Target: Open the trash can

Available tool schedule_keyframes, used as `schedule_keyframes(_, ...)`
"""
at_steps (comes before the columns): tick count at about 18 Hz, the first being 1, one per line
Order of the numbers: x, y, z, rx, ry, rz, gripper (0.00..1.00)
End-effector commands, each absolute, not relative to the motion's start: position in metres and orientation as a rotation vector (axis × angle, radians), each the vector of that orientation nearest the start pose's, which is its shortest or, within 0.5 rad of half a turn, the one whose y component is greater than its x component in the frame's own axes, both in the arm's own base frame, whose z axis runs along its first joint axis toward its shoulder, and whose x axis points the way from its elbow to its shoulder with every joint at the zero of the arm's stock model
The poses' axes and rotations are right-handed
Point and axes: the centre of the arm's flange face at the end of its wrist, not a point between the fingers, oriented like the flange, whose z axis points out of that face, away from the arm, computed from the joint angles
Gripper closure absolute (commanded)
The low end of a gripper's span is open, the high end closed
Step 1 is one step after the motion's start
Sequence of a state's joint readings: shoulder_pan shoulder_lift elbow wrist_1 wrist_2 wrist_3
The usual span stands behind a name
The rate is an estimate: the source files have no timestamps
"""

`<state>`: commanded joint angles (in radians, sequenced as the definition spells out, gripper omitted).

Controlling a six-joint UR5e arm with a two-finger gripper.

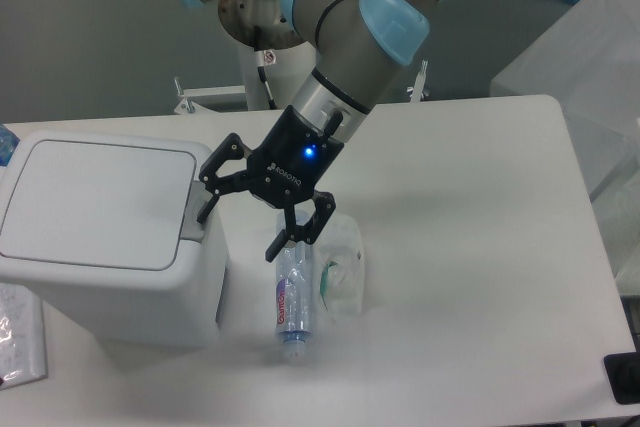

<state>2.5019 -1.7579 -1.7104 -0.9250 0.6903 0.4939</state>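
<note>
The pincer (pixel 240 229) is spread open, nothing held. To its left in the picture, the stiff, light trash can (pixel 105 232) is probably best worked by its grey push-button tab (pixel 193 215), not gripped.

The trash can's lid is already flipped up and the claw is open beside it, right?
Not quite: in the camera view the trash can has its lid lying flat and closed. The gripper is indeed open beside it.

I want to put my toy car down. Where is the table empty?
In the picture, the right half of the table is bare, and the front edge too. It is crowded on the left: the trash can, the hand, a bottle and a plastic bag.
</note>
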Motion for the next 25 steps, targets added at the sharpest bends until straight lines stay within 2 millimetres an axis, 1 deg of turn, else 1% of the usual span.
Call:
schedule_keyframes(8, -0.329, 0.507, 0.423, -2.262, -0.326, -0.575, 0.0)
schedule_keyframes(11, -0.332, 0.506, 0.427, -2.257, -0.326, -0.566, 0.0)
schedule_keyframes(14, -0.339, 0.505, 0.434, -2.25, -0.333, -0.55, 0.0)
schedule_keyframes(15, -0.345, 0.503, 0.435, -2.246, -0.342, -0.543, 0.0)
schedule_keyframes(17, -0.366, 0.491, 0.438, -2.233, -0.376, -0.514, 0.0)
schedule_keyframes(21, -0.4, 0.463, 0.436, -2.213, -0.449, -0.47, 0.0)
schedule_keyframes(23, -0.421, 0.444, 0.432, -2.23, -0.486, -0.412, 0.0)
schedule_keyframes(25, -0.436, 0.429, 0.424, -2.281, -0.459, -0.319, 0.0)
